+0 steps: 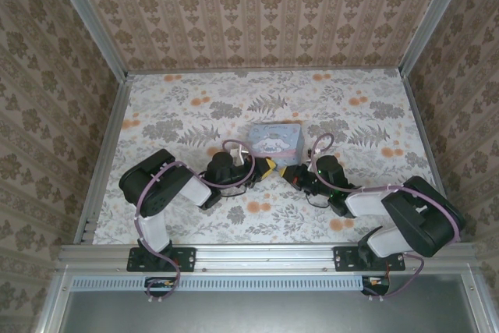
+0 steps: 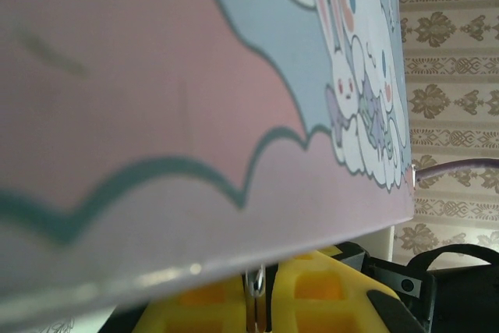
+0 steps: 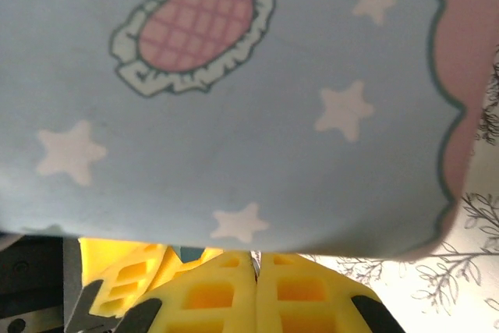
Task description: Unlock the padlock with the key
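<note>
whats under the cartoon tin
Beneath the tin is covered. At its near edge the left gripper and right gripper meet, both shut, thin metal between the left fingers.

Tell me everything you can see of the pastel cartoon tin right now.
The tin is a smooth rectangular box, pale blue and pink with teal scalloped outlines, white stars, a checked heart and white cartoon bunnies. It lies flat on the floral table, near the middle. The left gripper and right gripper meet, shut, just before its near side; contact is unclear.
</note>
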Robot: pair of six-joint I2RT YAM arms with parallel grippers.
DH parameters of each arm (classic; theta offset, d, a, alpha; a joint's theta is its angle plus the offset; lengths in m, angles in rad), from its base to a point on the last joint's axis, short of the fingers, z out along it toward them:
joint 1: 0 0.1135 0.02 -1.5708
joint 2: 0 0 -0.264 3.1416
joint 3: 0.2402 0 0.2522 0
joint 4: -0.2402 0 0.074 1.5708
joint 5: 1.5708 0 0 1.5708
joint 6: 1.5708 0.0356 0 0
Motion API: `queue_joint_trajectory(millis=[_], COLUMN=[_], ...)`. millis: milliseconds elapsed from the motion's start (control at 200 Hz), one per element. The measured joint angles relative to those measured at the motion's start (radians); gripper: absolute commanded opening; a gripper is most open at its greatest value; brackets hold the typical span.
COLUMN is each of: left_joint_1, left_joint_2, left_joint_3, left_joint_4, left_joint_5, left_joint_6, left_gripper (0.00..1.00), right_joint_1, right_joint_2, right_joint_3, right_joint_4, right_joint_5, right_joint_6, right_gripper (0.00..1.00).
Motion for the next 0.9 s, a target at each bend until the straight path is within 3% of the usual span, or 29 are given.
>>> queue_joint_trajectory(millis=[900], left_joint_1=[0.002], left_joint_2=[0.000], left_joint_3=[-0.015], left_joint_4=[0.000], left_joint_5=[0.002], left_joint_6=[0.000], left_gripper=[0.00], right_joint_1=[-0.001], right_joint_2=[-0.070], right_joint_3=[0.003], right_joint_4=[-0.099], right_joint_5=[-0.003], right_joint_6=[-0.040], right_gripper=[0.00])
